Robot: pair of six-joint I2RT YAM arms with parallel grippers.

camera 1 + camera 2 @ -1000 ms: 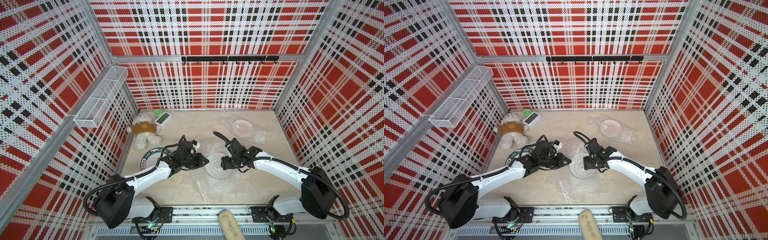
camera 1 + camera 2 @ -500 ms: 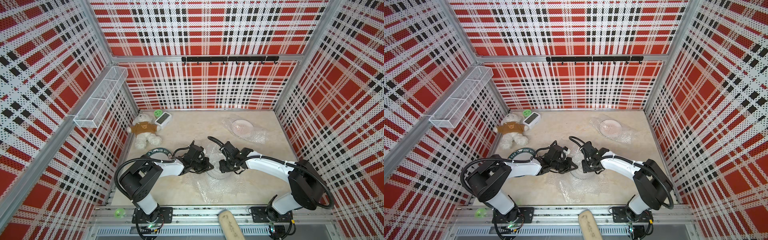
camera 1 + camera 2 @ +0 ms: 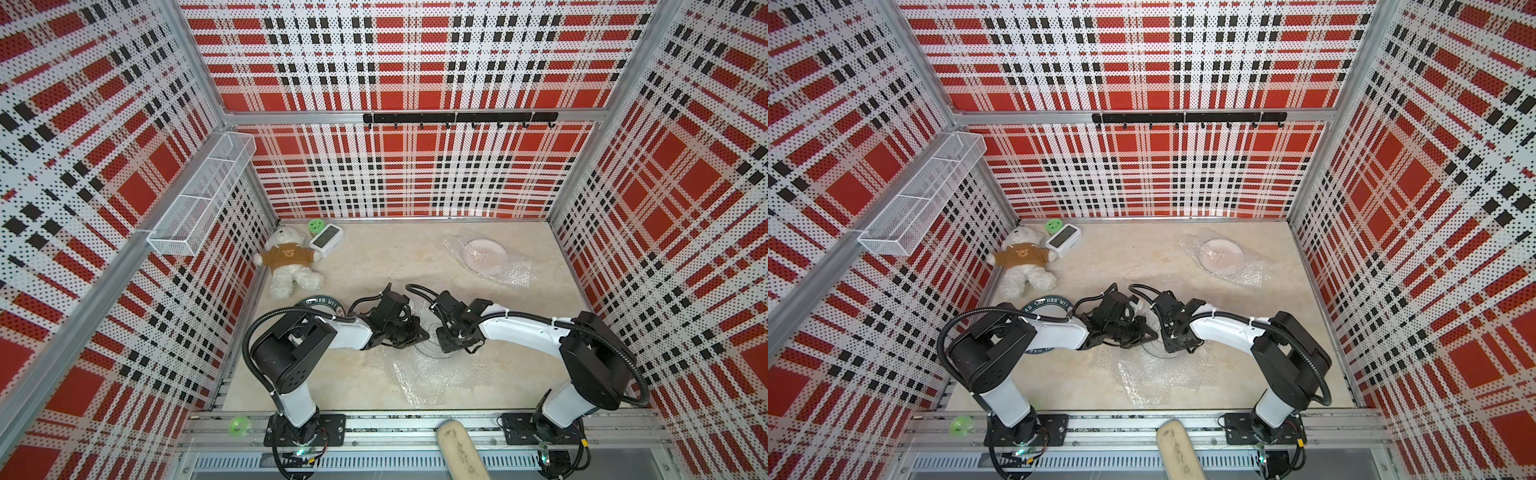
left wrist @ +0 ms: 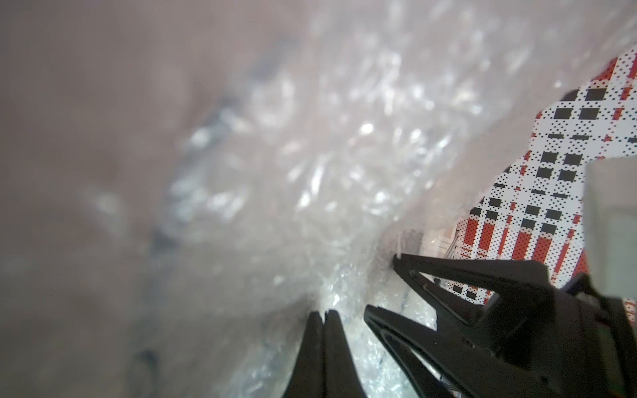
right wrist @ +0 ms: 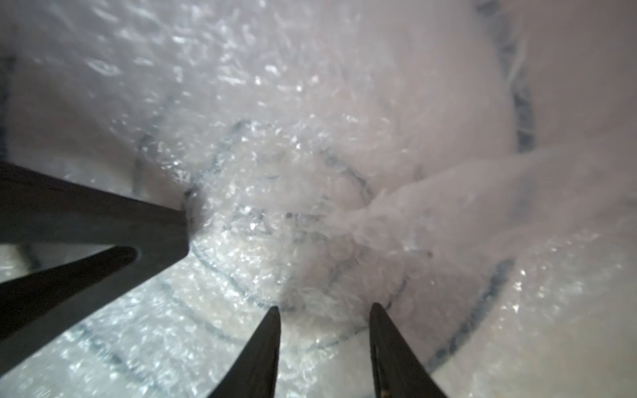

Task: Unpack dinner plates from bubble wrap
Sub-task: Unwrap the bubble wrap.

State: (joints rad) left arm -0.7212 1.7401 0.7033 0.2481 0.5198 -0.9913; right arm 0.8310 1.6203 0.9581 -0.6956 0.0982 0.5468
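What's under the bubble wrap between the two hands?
A round plate with dark rings shows through the bubble wrap; its centre marking is too blurred to read. Whatever lies beneath the plate is hidden.

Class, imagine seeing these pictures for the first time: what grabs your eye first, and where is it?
The red, black and white plaid walls all round the cell hit first. Mid-table, the left gripper and right gripper meet nearly tip to tip over a plate in bubble wrap; a teddy bear lies in the far left corner.
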